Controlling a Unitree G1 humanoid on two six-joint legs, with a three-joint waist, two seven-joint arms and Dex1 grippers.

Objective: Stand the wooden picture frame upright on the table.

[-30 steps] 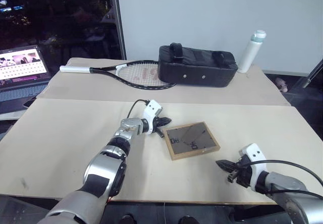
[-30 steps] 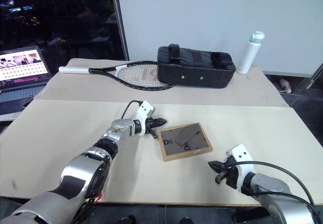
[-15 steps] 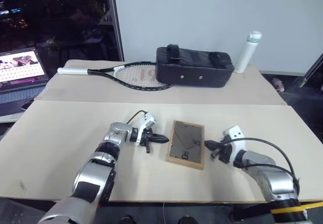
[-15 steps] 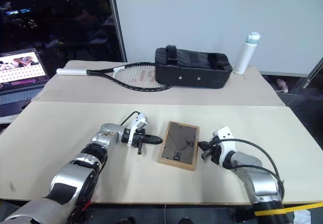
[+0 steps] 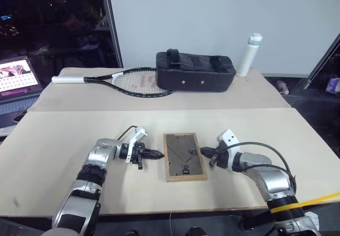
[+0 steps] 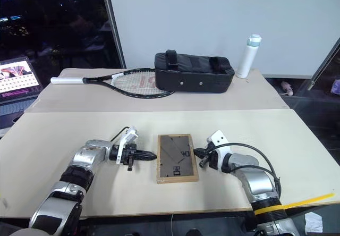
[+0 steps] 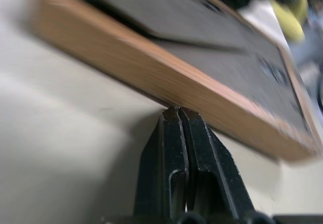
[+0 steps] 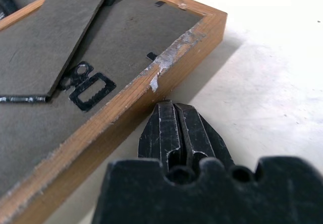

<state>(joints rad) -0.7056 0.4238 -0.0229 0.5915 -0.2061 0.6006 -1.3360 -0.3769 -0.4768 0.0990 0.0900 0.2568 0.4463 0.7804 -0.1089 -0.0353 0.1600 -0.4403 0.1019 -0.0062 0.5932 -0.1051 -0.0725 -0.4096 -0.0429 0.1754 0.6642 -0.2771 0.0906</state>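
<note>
Wooden picture frame [image 5: 184, 156], a small rectangular light-wood frame, lies flat and face down at lower centre of the head views, its grey-brown backboard and folded stand uppermost, on the pale beige worktop [image 5: 53, 140]. Left end effector [image 5: 157, 154], two black fingers pressed together and holding nothing, sits at the frame's left long edge; the left wrist view shows the clenched fingertips [image 7: 177, 118] right at the base of the wooden side, contact not certain. Right end effector [image 5: 203, 151], likewise clenched and empty, points at the frame's right long edge; in the right wrist view its tips [image 8: 174, 114] lie just beside the scuffed wooden rim near a corner. In the upper half of the head views, on a second beige board, lie a black-rimmed tennis racket with white grip [image 5: 114, 80], a black padded rectangular bag [image 5: 194, 70] and an upright white bottle [image 5: 248, 55]. An open laptop [image 5: 15, 79] shows at the left edge.
</note>
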